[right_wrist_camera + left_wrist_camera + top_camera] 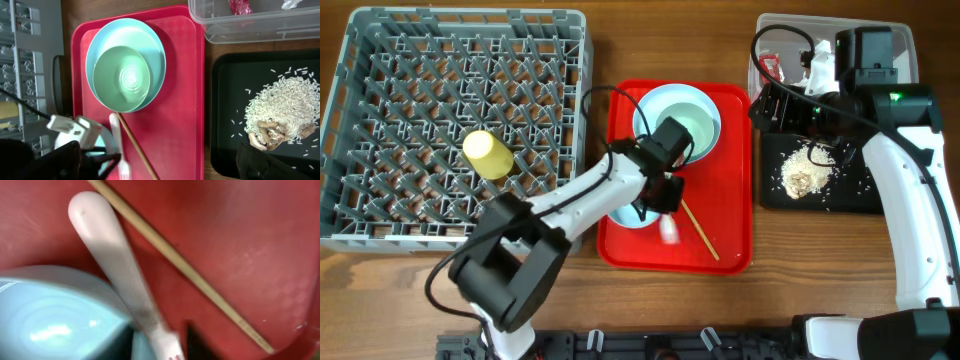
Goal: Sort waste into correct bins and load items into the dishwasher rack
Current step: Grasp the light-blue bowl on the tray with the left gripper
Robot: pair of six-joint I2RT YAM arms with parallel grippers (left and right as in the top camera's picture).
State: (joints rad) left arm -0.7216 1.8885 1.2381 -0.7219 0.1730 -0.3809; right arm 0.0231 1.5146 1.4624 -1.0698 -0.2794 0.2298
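Observation:
My left gripper (pixel 662 200) (pixel 160 342) is low over the red tray and closing on the white fork (pixel 107 255) (pixel 116 140), whose handle runs up and away from the jaws. The thin wooden stick (pixel 700 230) (pixel 190 270) lies beside the fork. A small pale bowl (pixel 623 215) (pixel 45 315) sits under the arm. A green bowl (pixel 122 77) rests in the pale plate (pixel 705 100) (pixel 100 40). My right gripper (pixel 782 105) (pixel 155 167) is open and empty above the gap between the red tray and the black tray.
The yellow cup (pixel 487 155) lies in the dishwasher rack (pixel 380 60). The clear tub (pixel 895 30) (pixel 240 22) holds the red wrapper (pixel 772 68) and napkin (pixel 817 65). The black tray (pixel 860 195) (pixel 225 100) holds rice scraps (pixel 807 175) (pixel 280 110). The red tray (pixel 730 200) lies mid-table.

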